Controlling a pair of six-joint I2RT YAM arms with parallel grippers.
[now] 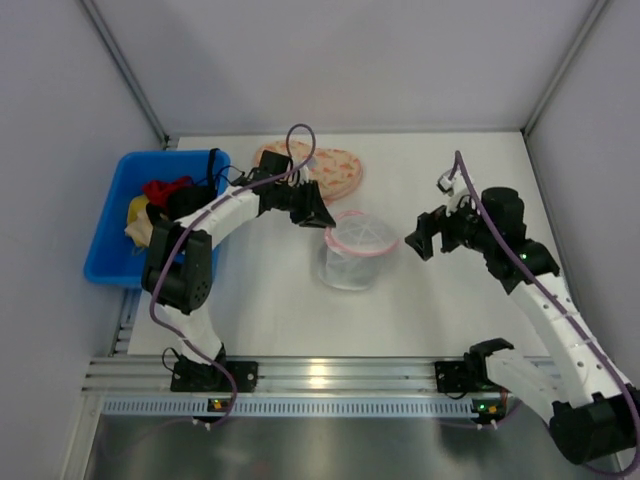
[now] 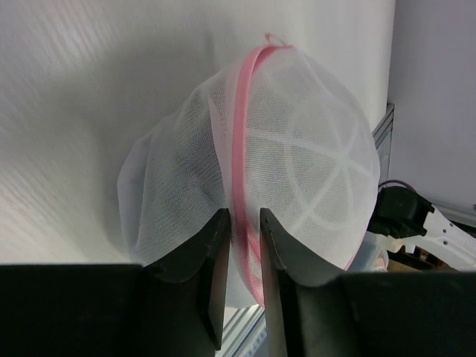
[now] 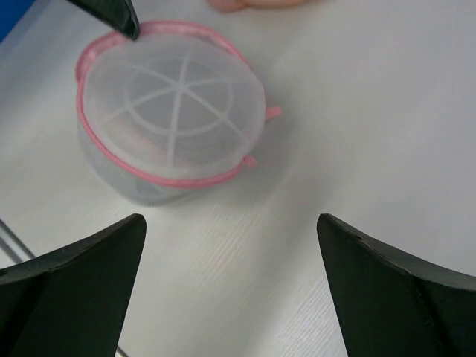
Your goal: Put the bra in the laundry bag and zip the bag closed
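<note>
**Releasing the rim, the bra nowhere in sight**

My left end effector is letting go of the pink zip rim of the laundry bag, at its far-left edge. I judge this releases the soft mesh. The bag sits mid-surface, its lid resting on top. My right end effector hangs with its jaws wide, right of the bag and clear of it, ready for the zip pull or the bra. I cannot make out the bra; the mesh shows nothing dark inside, and the blue bin at far left is cluttered.
</note>
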